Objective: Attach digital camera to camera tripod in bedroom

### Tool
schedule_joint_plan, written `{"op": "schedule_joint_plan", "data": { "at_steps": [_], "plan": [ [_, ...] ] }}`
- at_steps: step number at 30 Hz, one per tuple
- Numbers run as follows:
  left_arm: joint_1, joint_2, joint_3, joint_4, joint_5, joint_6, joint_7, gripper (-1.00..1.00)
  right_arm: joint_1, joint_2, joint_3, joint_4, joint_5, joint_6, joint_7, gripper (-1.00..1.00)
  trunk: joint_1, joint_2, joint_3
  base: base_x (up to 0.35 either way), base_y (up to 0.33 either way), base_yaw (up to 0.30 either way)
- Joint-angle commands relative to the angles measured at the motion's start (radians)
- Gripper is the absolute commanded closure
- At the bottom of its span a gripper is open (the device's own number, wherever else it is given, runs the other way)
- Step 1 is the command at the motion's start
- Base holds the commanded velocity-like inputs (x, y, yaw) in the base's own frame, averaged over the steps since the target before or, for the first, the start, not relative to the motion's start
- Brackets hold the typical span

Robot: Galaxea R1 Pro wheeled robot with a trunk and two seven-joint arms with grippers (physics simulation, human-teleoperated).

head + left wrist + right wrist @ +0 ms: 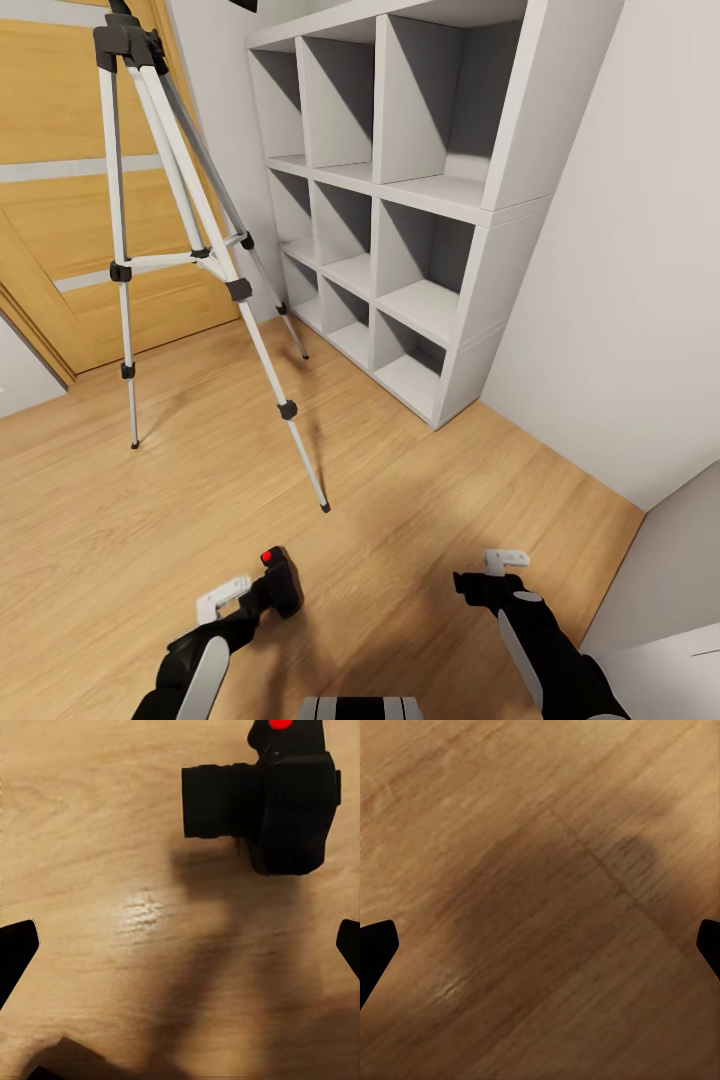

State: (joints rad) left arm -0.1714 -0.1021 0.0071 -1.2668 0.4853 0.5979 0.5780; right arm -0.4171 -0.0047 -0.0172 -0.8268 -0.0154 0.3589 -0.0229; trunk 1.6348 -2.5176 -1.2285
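Looking from the head view: tripod (pixel 239 290) standing upright on the wood floor (pixel 120 540), three silver-white legs spreading out, black joints and feet showing, black head reaching the frame's upper edge. Standing between a wooden door (pixel 60 110) behind and a white cube shelf (pixel 520 110) along the grey wall. Well nearer the robot, camera (pixel 281 583) sitting low by the floor, well apart from the tripod, just beside the left gripper (pixel 243 596). Right gripper (pixel 488 570) hanging off to the other side, near nothing.

Turning to the left wrist view: getting detail the head view is lacking. Camera (pixel 289 806) appearing as a black boxy body with a stubby lens (pixel 217 801) sticking out sideways and a red button (pixel 279 724) at its top; casting a soft shadow on the boards. Left gripper (pixel 180 945) spreading wide, fingertips (pixel 16 949) sitting at the frame's edges, gripping nothing, camera lying beyond them and off to one side rather than between. No finger is touching the camera.

Turning to the right wrist view: right gripper (pixel 540 945) likewise gaping wide, facing bare floor (pixel 540 832) with a dark shadow patch.
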Motion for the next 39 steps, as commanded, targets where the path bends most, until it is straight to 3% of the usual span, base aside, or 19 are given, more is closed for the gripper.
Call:
{"op": "schedule_joint_plan", "data": {
  "at_steps": [1, 5, 10, 15, 20, 39],
  "plan": [
    [0.000, -0.001, 0.000, 0.004, 0.008, 0.000, 0.008, -1.00, 0.000, 0.000, 0.000, -0.002, -0.001, 0.005, -0.002, -1.00, 0.000, 0.000, -0.001, 0.000, 0.000, 0.000],
    [0.000, -0.004, -0.068, 0.069, -0.062, -0.032, 0.005, -1.00, 0.000, 0.001, 0.001, -0.002, 0.000, 0.004, -0.003, -1.00, 0.000, 0.000, -0.001, 0.000, 0.000, 0.000],
    [0.000, -0.011, -0.109, 0.105, -0.099, -0.095, -0.002, -1.00, 0.000, 0.001, 0.000, 0.000, 0.000, 0.002, -0.004, -1.00, 0.000, 0.000, -0.001, 0.000, 0.000, 0.000],
    [0.000, -0.015, -0.122, 0.139, -0.109, -0.143, -0.004, -1.00, 0.000, 0.001, 0.000, 0.001, 0.000, 0.000, -0.005, -1.00, 0.000, 0.000, -0.001, 0.000, 0.000, 0.000],
    [0.000, -0.037, -0.128, 0.171, -0.115, -0.175, 0.003, -1.00, 0.000, 0.002, 0.001, 0.003, 0.000, -0.001, -0.006, -1.00, 0.000, 0.000, -0.001, 0.000, 0.000, 0.000],
    [-0.006, -0.061, -0.136, 0.210, -0.121, -0.185, 0.011, -1.00, 0.000, 0.002, 0.001, 0.008, 0.001, -0.003, -0.011, -1.00, 0.000, 0.000, -0.001, 0.000, 0.000, 0.000]
  ]
}}
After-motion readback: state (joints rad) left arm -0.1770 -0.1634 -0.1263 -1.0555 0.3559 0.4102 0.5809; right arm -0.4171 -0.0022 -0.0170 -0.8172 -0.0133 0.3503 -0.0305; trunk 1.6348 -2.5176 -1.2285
